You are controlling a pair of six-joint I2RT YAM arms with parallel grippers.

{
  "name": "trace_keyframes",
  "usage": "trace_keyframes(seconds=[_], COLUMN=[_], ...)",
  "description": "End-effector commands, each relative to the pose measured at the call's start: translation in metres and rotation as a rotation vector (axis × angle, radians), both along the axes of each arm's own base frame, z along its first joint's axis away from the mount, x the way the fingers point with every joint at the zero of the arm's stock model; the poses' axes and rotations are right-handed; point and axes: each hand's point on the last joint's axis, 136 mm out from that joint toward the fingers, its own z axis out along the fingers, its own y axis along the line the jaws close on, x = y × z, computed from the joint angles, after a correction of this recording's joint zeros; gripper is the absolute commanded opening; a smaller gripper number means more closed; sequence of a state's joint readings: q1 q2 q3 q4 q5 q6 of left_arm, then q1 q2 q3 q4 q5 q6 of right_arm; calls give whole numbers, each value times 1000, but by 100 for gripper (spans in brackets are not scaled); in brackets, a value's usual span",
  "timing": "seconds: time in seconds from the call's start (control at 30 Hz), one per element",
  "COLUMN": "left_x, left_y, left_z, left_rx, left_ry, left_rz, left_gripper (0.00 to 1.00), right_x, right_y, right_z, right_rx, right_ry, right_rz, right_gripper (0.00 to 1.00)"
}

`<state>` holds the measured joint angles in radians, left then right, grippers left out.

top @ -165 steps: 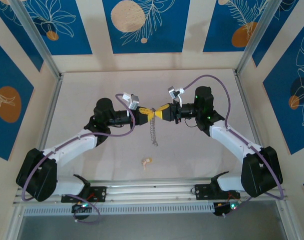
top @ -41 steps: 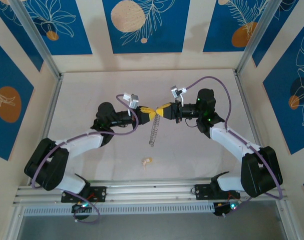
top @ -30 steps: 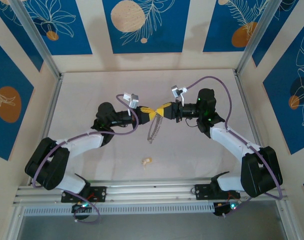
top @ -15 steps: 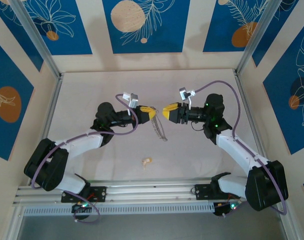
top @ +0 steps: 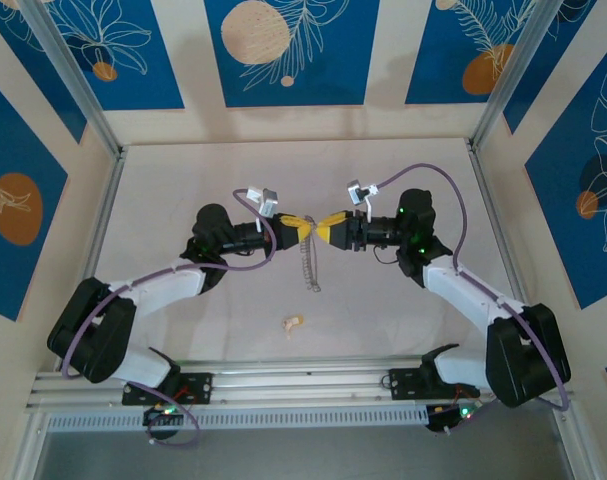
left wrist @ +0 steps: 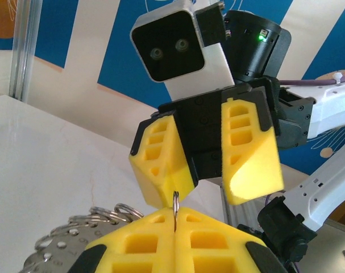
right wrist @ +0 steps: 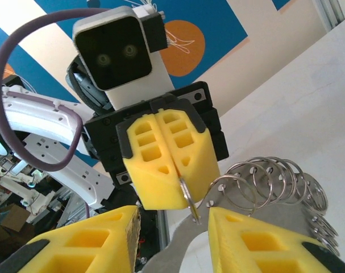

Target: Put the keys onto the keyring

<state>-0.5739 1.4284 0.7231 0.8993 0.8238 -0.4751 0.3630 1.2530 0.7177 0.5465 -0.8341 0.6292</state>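
— Overhead?
— The left gripper [top: 303, 226] is clamped on the keyring [top: 309, 268], which hangs toward 6 o'clock. The right gripper [top: 325, 228] faces it from 3 o'clock. The key [top: 294, 323] lies on the table [top: 163, 180], farther toward 6 o'clock and well apart.
— Left wrist?
— Closed fingers [left wrist: 212, 239] pinch the keyring's thin edge; its coils bunch at 8 o'clock.
— Right wrist?
— The right jaws stand parted, that pinched edge between them, not clamped.

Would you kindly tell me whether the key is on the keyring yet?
Off. The key lies on the table, apart from the keyring hanging from the left gripper.
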Motion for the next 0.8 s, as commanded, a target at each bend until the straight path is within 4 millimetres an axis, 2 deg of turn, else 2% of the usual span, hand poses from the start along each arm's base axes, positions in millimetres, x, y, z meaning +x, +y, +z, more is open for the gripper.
trace_keyframes(seconds=[0.0, 0.23, 0.37, 0.53, 0.6, 0.63, 0.77], left_x=[-12, -13, -13, -13, -13, -13, -14], left_y=[-1, -2, -3, -4, -4, -4, -5], left_z=[32, 32, 31, 31, 32, 32, 34], left_rx=[-46, -40, -37, -33, -33, -33, -36], left_ry=[-106, -107, -104, -103, -105, -103, -109], left_rz=[-38, -43, -47, -53, -54, -55, -61], left_gripper=[0, 0, 0, 0, 0, 0, 0], right_x=[4, 7, 6, 6, 5, 6, 5], right_y=[4, 8, 11, 14, 15, 15, 16], right_z=[7, 8, 9, 10, 10, 10, 8], right_rx=[15, 18, 19, 19, 19, 18, 15], right_ry=[-26, -25, -28, -28, -30, -28, -29], right_rz=[-4, 9, 21, 29, 33, 33, 32], right_gripper=[35, 25, 16, 15, 2, 0, 0])
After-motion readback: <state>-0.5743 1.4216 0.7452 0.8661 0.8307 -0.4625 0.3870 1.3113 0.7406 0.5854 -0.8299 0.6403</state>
